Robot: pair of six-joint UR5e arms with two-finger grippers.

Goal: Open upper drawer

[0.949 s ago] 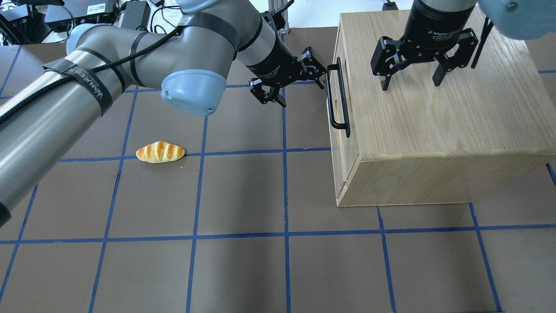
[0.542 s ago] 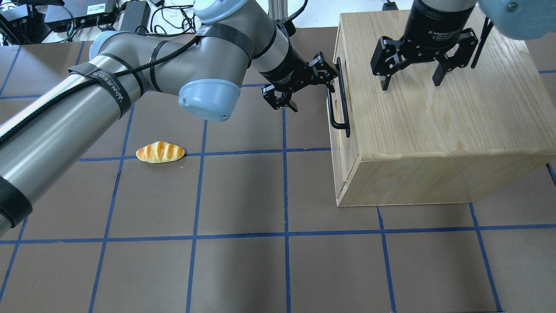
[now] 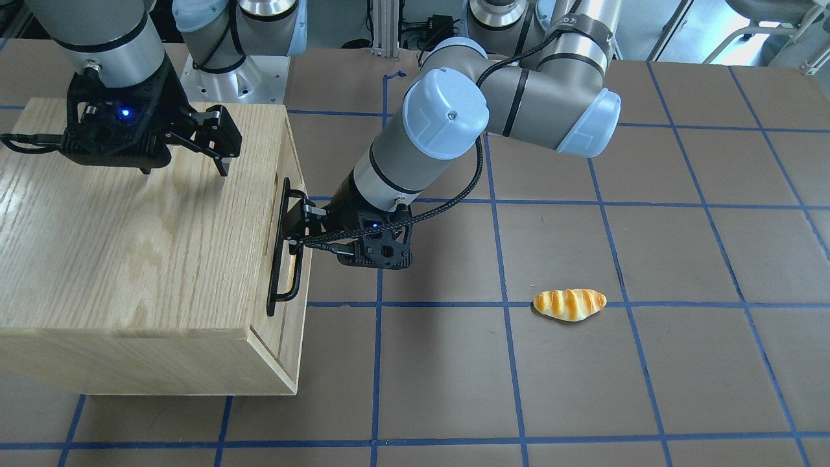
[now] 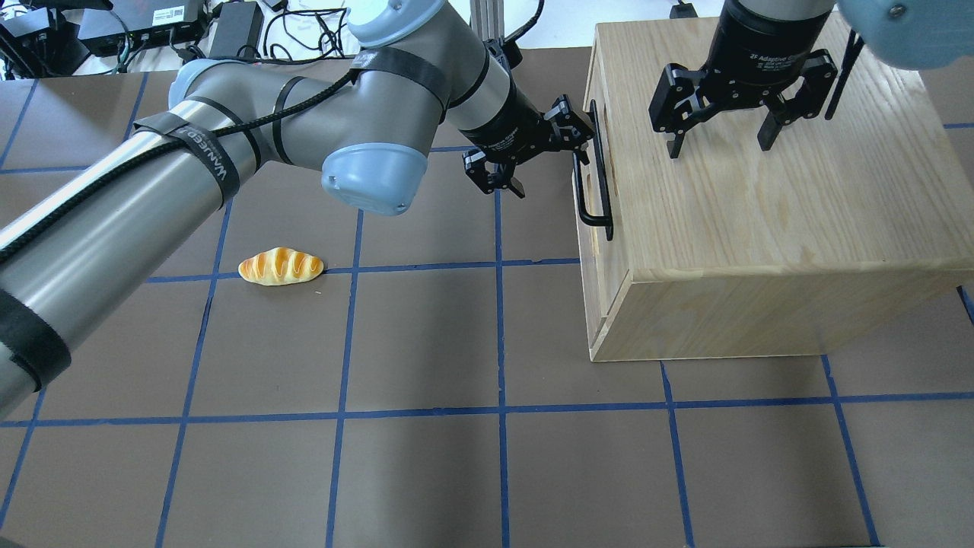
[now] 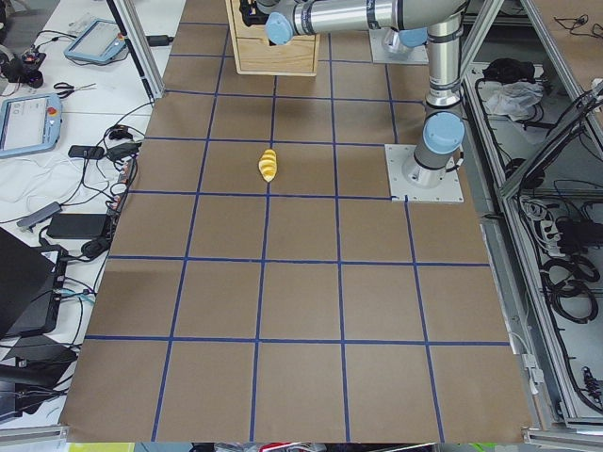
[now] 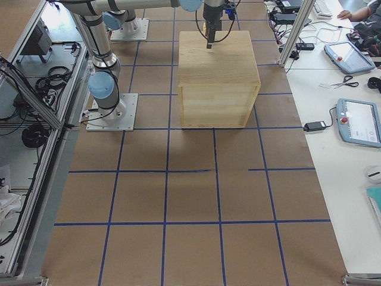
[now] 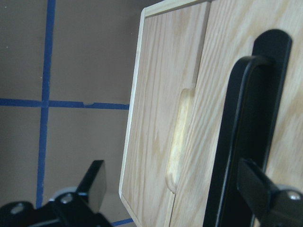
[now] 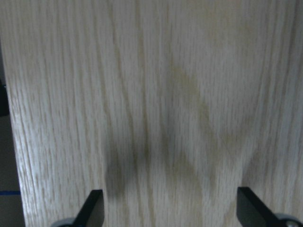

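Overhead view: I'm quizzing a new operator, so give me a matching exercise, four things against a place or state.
1 left gripper
2 right gripper
3 bread roll
4 upper drawer

A shut
B lying on the table
C jaws open above the cabinet top
D jaws open at the black handle

Pairs: 1-D, 2-C, 3-B, 4-A

The upper drawer [image 7: 227, 47], of light wood, is sitting shut, its front panel lying flush in the face of the cabinet [image 4: 761, 190], just under the top. Its long black bar handle [image 4: 578, 190] is running level along the panel, beside an oblong slot [image 7: 177, 142].
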